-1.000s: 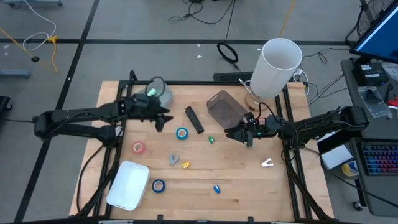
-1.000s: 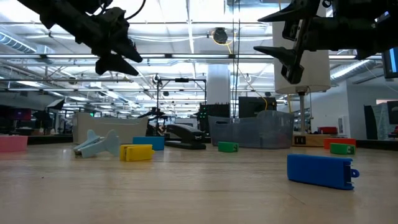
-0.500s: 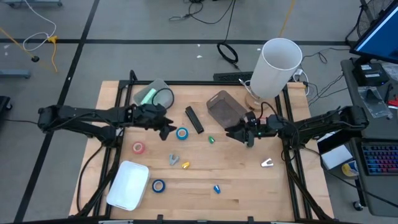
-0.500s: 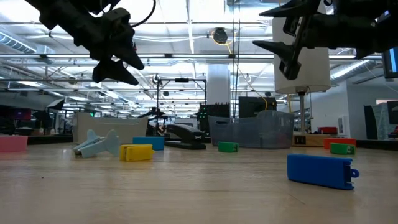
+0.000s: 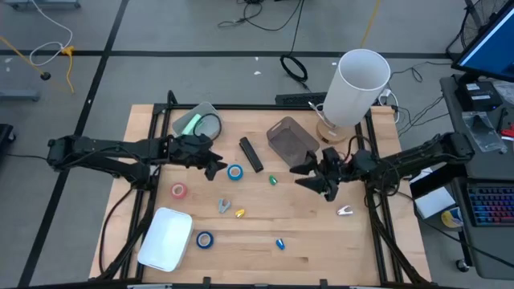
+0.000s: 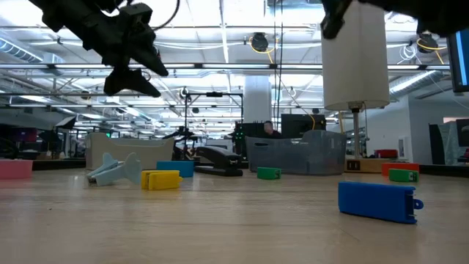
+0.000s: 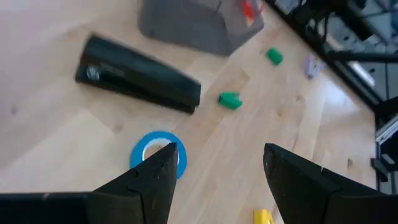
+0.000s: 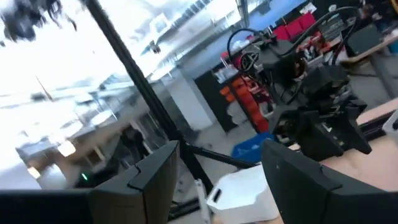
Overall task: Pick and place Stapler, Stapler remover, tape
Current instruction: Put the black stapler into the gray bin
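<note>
My left gripper [image 5: 215, 165] hangs open above the table, just left of a blue tape roll [image 5: 234, 172]; its wrist view shows that roll [image 7: 158, 149] lying flat between and beyond the fingers. The black stapler [image 5: 250, 154] lies beyond it [image 7: 137, 83]. A red/pink roll [image 5: 178, 190] and a second blue roll [image 5: 205, 239] lie flat nearer the front. A white staple remover [image 5: 344, 210] lies near my right gripper [image 5: 318, 180], which is open, raised and empty. A grey-blue remover [image 5: 223, 206] and a yellow piece [image 5: 239, 213] sit mid-table.
A grey bin [image 5: 291, 138] stands to the right of the stapler, a clear bin [image 5: 201, 120] with a green item at far left, a white bin [image 5: 166, 238] at near left. A tall white cylinder [image 5: 357, 88] stands at far right. Small green [image 5: 272, 181] and blue [image 5: 279, 243] pieces lie about.
My left gripper has moved from beside the clear bin toward the table's near side, ending next to the blue tape roll, still open. My right gripper has turned and tipped upward, rising out of the low view, with a small shift toward the near edge.
</note>
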{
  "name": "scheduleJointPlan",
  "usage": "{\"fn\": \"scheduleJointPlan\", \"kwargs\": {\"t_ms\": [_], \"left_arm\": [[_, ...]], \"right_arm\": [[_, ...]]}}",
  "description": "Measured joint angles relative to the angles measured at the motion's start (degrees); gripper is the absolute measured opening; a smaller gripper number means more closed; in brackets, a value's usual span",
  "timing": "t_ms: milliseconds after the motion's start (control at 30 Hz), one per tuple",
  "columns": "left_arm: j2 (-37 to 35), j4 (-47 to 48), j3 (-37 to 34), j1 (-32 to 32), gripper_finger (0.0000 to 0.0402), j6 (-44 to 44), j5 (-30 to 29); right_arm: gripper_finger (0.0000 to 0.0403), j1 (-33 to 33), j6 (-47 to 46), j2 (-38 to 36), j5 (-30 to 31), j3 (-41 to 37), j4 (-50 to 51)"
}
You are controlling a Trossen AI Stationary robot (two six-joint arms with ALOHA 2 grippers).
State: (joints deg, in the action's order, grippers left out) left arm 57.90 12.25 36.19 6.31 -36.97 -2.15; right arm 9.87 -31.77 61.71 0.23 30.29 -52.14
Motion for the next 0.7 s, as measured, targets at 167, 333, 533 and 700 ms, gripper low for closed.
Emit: {"fn": "scheduleJointPlan", "kwargs": {"t_ms": [167,333,533,700], "left_arm": [[-4.81,0.25,-0.01,0.15,0.0234,3.91,-1.58],[-10.76,5.17,-0.01,0.15,0.0235,7.54,-1.58],[-16.88,9.96,-0.03,0.15,0.0234,11.02,-1.55],[-20.99,12.37,-0.03,0.15,0.0234,13.71,-1.53]], "right_arm": [[0.0219,3.74,7.81,0.02,5.95,9.00,17.75],[0.0219,5.61,10.71,1.94,15.35,16.56,33.57],[0.0219,5.99,11.50,10.05,19.49,24.02,35.31],[0.0219,5.97,11.51,19.42,19.80,31.51,39.38]]}}
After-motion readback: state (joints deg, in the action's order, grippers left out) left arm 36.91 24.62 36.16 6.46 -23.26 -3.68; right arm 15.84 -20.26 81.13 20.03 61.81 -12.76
